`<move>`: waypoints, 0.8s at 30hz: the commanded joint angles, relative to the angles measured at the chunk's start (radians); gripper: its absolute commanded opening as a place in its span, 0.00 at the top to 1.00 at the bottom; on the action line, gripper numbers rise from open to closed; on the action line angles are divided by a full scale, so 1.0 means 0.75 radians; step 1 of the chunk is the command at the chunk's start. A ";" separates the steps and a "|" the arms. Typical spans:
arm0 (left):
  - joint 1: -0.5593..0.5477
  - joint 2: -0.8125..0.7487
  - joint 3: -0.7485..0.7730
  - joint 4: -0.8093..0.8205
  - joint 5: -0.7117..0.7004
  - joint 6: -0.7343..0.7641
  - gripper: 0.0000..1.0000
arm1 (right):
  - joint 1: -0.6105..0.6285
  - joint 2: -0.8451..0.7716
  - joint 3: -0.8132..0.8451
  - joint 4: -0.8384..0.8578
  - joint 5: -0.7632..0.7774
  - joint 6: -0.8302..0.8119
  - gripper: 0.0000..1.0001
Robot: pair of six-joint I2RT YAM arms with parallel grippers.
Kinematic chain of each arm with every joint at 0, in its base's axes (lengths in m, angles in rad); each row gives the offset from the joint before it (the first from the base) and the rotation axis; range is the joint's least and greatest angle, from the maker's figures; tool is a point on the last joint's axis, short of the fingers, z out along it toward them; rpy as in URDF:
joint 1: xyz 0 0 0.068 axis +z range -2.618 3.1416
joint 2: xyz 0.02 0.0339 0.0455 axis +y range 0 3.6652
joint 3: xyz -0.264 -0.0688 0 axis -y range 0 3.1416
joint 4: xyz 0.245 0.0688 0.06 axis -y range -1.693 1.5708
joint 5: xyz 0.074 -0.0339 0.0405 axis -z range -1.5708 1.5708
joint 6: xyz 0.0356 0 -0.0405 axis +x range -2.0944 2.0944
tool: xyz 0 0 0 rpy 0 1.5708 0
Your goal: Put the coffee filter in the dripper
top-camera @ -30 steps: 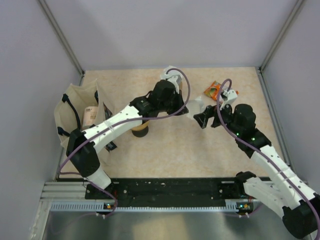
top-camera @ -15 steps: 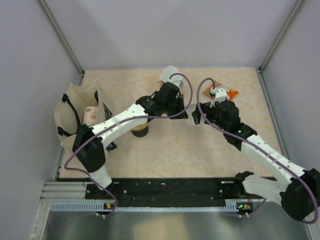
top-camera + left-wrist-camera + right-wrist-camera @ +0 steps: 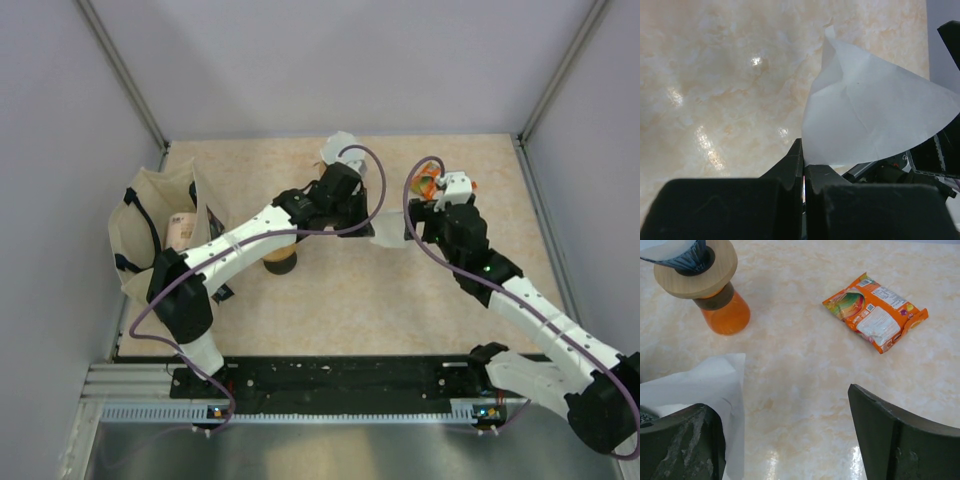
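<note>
Toward the back, the dripper [image 3: 280,258] stands on the table [image 3: 330,290] beyond your left gripper, a wooden collar on an orange glass base. Nearer you and to its right, your left gripper [image 3: 803,170] is clamped tight on the lower edge of the filter [image 3: 870,120]. The white paper fans out beyond the fingertips, apart from the dripper. Your right gripper [image 3: 780,400] meets it from the other side with jaws spread wide. The filter lies against the finger at the left of the right wrist view, though you cannot tell if they touch. Beyond both, an orange packet [image 3: 875,310] lies flat.
</note>
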 commanded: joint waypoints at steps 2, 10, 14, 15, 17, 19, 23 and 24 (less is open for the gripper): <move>0.000 -0.002 0.056 -0.002 0.010 0.032 1.00 | 0.013 0.026 0.041 -0.034 -0.004 -0.053 0.20; 0.006 -0.013 0.047 -0.030 -0.047 0.038 1.00 | 0.013 0.077 0.082 -0.122 -0.066 -0.049 0.26; 0.020 -0.009 0.049 -0.049 -0.053 0.054 1.00 | 0.013 0.032 0.050 -0.153 -0.092 -0.114 0.25; 0.024 -0.009 0.049 -0.053 -0.045 0.062 1.00 | 0.013 0.014 0.039 -0.153 -0.078 -0.126 0.25; 0.024 -0.011 0.047 -0.071 -0.045 0.085 1.00 | 0.011 -0.011 0.029 -0.155 -0.058 -0.143 0.25; 0.028 -0.015 0.041 -0.085 -0.027 0.103 1.00 | 0.013 -0.027 0.029 -0.163 -0.052 -0.165 0.25; 0.028 -0.017 0.017 -0.092 0.026 0.120 1.00 | 0.013 -0.037 0.039 -0.163 -0.092 -0.165 0.25; 0.024 -0.015 0.013 -0.090 0.037 0.120 1.00 | 0.013 -0.037 0.041 -0.157 -0.129 -0.165 0.25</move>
